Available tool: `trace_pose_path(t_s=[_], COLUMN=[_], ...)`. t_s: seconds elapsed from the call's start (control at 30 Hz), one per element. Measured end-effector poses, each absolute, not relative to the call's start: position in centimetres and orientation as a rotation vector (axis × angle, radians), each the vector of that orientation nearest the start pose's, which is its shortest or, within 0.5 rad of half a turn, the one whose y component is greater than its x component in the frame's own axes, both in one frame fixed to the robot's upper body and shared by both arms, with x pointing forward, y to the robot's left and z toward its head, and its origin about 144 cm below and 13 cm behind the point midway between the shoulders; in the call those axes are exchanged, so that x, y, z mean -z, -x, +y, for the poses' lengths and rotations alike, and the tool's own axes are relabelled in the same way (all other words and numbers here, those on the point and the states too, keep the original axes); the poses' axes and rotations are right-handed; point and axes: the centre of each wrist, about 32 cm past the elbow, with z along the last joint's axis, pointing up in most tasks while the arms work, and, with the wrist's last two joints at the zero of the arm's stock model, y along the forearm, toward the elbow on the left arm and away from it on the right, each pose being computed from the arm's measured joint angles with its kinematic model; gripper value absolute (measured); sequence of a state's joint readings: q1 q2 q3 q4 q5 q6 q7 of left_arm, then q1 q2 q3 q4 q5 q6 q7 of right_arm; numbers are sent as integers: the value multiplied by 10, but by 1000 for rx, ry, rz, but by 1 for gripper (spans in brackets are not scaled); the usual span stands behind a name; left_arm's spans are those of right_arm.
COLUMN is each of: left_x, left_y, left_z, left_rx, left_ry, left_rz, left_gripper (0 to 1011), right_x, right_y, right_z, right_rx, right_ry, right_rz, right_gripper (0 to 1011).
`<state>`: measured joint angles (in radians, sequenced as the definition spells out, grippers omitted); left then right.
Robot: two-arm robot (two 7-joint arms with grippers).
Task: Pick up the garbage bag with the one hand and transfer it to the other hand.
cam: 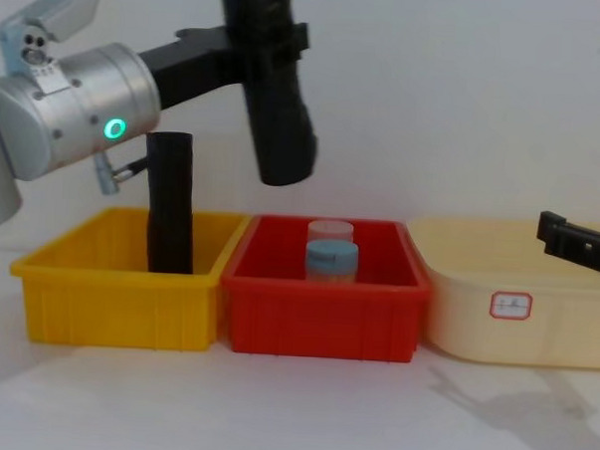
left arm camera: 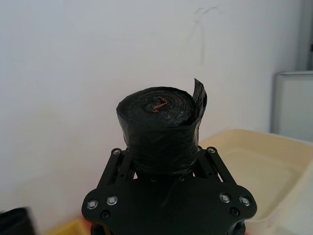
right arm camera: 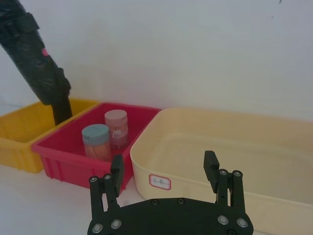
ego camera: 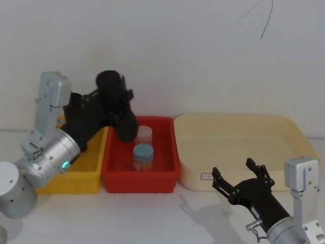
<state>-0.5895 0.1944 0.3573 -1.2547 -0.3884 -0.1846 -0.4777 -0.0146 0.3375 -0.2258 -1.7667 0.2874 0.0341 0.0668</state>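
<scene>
Around: a second black roll stands upright in the yellow bin, left of the red bin. A blue-lidded jar and a pale-lidded jar stand inside the red bin. The cream tub is just right of it.
Garbage bag: in the air over the red bin's left side, tilted, clear of the jars.
Left gripper: fingers clamped on the bag (a loose flap at its end).
Right gripper: fingers apart, low, right of the red bin.
Surface: white table.
Room: plain white wall.

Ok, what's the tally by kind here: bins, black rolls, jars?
Bins: 3 (yellow bin, red bin, cream tub)
Black rolls: 2 (garbage bag in left pincer, standing roll in yellow bin)
Jars: 2 (blue-lidded jar, pale-lidded jar)
Total: 7
</scene>
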Motion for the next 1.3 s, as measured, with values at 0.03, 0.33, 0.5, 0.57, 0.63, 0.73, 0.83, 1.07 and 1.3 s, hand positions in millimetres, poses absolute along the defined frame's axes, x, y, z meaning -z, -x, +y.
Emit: trace_pose_path(t_s=[0.03,0.33,0.5,0.57,0.63,0.73,0.83,1.07,1.3], left_x=[-1263,-1259,-1257,-1253,-1251,-1248,-1243,-1234,-1228], left_y=[-601,-607,-612,-615,-617,-622,-628,-638,-643], left_z=[195,168,153,145,139,127,117,98,89], left_rx=[-797,-652,-584,-549,-526,-482,-446,-393,-372], left_ry=[269,285,290,291,292,295,293,297,303], left_rz=[-274,-203,-161,-134,-115,-77,-36,27,57], left_gripper=[436,436,436,436,436,436,436,436,436], right_x=[-1189,-1189,-1189,-1189,-1189,-1189,-1189,-1189,-1189], right_y=[-443,-443,-443,-443,-443,-443,-443,-443,-443], right_z=[-237,-237,-237,-237,-237,-237,-237,-237,-237], right_rx=[1230,1230,1230,1230,1230,1230,1230,1230,1229], right_ry=[-26,-26,-26,-26,-26,-26,-26,-26,-26], right_rz=[-75,-75,-75,-75,-75,-75,-75,-75,-75], right_gripper=[1000,1000,1000,1000,1000,1000,1000,1000,1000])
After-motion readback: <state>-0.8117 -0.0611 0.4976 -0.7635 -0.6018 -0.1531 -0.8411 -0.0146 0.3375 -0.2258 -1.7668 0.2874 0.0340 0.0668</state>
